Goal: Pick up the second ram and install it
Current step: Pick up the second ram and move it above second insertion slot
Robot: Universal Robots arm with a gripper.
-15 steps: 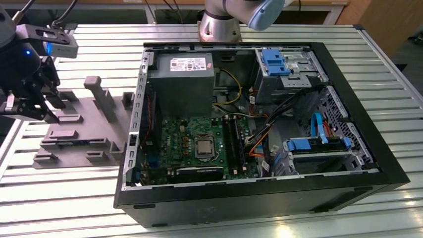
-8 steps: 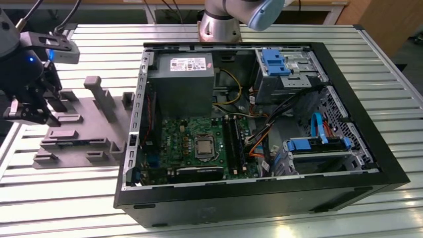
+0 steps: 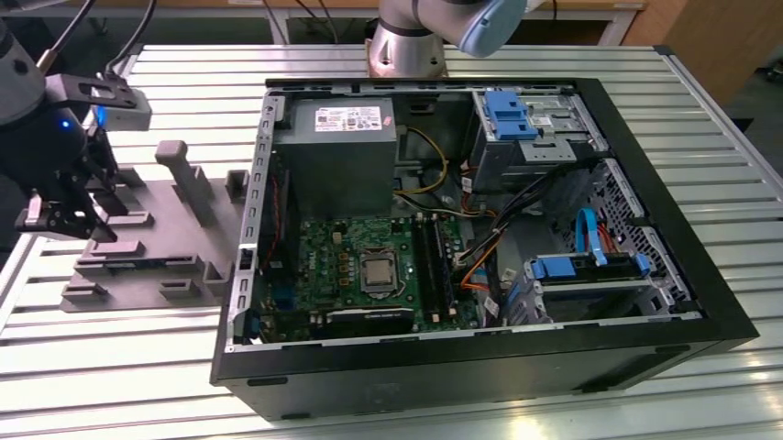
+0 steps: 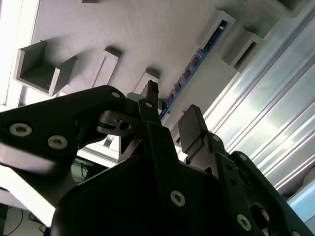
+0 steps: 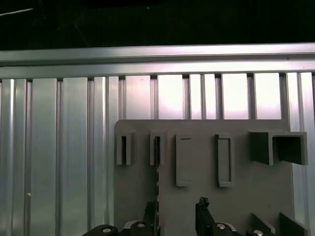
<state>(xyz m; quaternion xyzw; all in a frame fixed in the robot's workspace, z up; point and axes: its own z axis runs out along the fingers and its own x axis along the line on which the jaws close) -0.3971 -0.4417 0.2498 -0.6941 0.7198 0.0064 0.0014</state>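
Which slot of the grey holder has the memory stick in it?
The narrow slot in line with the open gripper; only it holds the second ram.

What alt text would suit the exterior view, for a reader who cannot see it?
A robot's black hand hangs low over a grey holder block at the exterior view's left, on a ribbed metal table. Beside it lies an open computer case showing a green motherboard and grey power supply.
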